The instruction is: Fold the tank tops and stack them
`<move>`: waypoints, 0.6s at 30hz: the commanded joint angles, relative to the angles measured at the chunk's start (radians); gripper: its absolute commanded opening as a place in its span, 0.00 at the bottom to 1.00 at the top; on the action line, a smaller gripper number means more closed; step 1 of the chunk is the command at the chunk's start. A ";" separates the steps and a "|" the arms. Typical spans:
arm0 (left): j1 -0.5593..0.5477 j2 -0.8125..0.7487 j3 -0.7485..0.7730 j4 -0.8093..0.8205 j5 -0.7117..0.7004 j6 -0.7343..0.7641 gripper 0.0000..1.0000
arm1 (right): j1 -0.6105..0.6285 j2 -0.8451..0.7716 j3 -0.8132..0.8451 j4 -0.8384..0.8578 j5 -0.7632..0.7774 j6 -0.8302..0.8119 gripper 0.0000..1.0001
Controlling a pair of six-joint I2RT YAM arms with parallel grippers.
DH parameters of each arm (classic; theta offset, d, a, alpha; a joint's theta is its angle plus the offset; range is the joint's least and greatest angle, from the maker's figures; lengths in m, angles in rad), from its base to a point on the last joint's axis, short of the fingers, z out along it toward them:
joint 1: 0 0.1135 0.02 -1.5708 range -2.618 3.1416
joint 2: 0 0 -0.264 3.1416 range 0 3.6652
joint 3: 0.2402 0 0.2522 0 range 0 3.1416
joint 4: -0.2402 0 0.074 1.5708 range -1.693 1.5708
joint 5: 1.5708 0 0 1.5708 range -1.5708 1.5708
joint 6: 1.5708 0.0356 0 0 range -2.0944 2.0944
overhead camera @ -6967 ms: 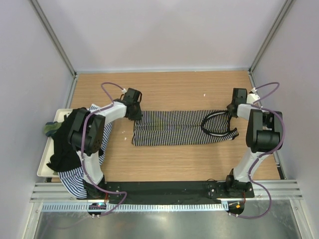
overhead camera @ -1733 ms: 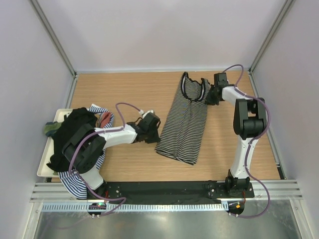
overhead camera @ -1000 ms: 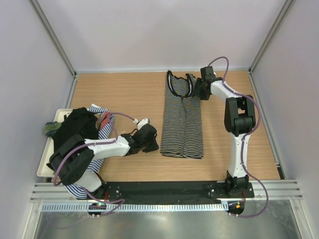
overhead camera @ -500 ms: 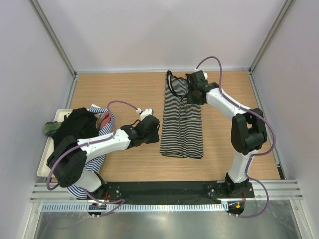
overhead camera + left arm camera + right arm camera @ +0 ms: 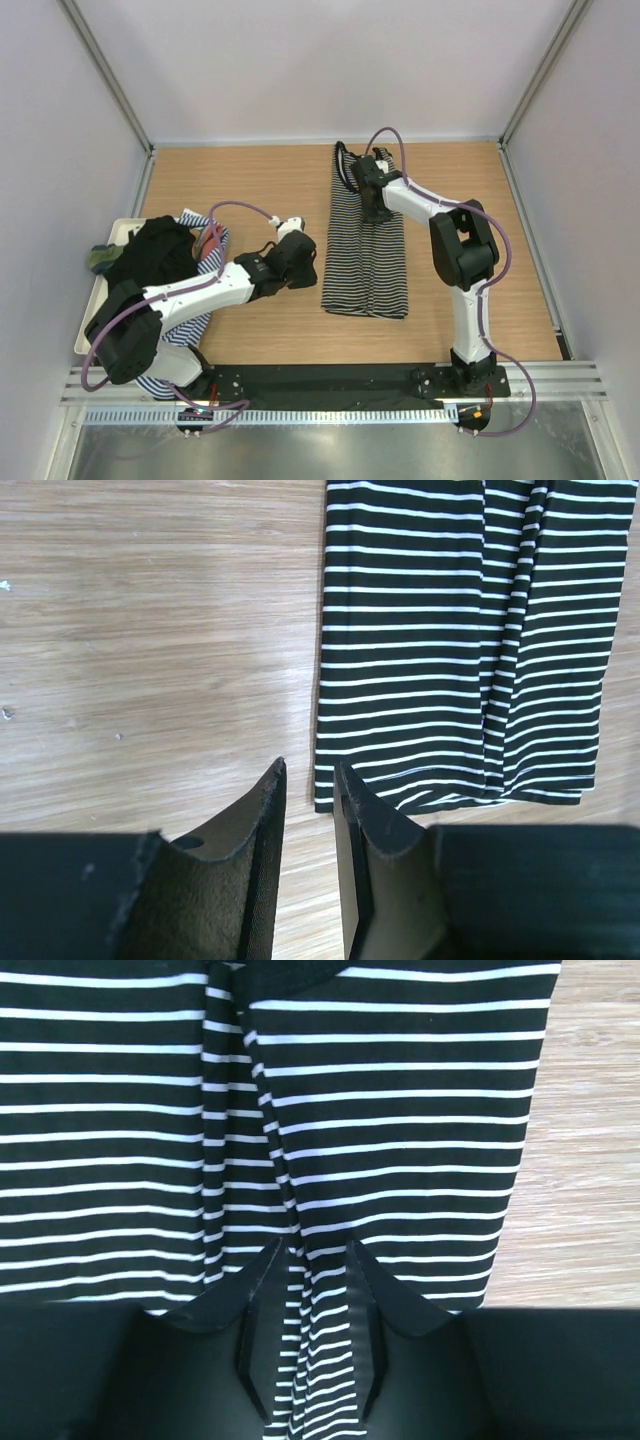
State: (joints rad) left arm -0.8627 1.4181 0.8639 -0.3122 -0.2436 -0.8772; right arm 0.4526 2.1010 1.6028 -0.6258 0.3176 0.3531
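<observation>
The black-and-white striped tank top point(image 5: 365, 260) lies flat on the wooden table as a long narrow strip, straps at the far end. My right gripper point(image 5: 374, 200) is down on its upper part, just below the straps. In the right wrist view its jaws point(image 5: 310, 1250) are closing, still open, astride a raised lengthwise ridge of the striped cloth point(image 5: 400, 1110). My left gripper point(image 5: 308, 265) hovers just left of the top's lower part. Its fingers point(image 5: 308, 770) stand a narrow gap apart over bare wood, with the hem corner point(image 5: 450, 630) just ahead and to the right. More tank tops are piled at the left: a black one point(image 5: 150, 255), a blue-and-white striped one point(image 5: 205, 300) and a green one point(image 5: 98, 258).
A white tray point(image 5: 86, 335) at the left table edge holds the pile. Grey walls and metal posts close in the table on three sides. A black rail with both arm bases runs along the near edge.
The right gripper slid left from the strap edge onto the top and is now closing its jaws on a ridge of cloth. The left arm shifted only slightly.
</observation>
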 commanded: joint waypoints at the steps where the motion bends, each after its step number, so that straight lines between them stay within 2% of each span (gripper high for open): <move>1: -0.001 -0.031 -0.016 -0.001 -0.017 0.020 0.27 | 0.008 0.014 0.060 -0.026 0.066 -0.006 0.31; 2: 0.001 -0.031 -0.017 -0.001 -0.016 0.020 0.26 | 0.012 0.014 0.060 -0.028 0.072 -0.002 0.26; 3: -0.001 -0.034 -0.019 -0.001 -0.014 0.020 0.26 | 0.012 0.013 0.059 -0.025 0.075 -0.002 0.13; 5: -0.001 -0.030 -0.020 -0.001 -0.008 0.020 0.26 | 0.014 0.001 0.049 -0.009 0.058 0.007 0.03; 11: -0.001 -0.015 -0.020 0.008 0.004 0.017 0.25 | 0.012 -0.041 0.051 0.021 -0.015 0.044 0.01; 18: -0.002 -0.001 -0.026 0.028 0.027 0.004 0.25 | 0.014 -0.027 0.078 0.020 -0.029 0.063 0.01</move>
State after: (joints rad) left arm -0.8627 1.4117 0.8444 -0.3115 -0.2287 -0.8780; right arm 0.4591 2.1189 1.6245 -0.6292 0.3035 0.3950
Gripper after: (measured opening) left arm 0.256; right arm 0.027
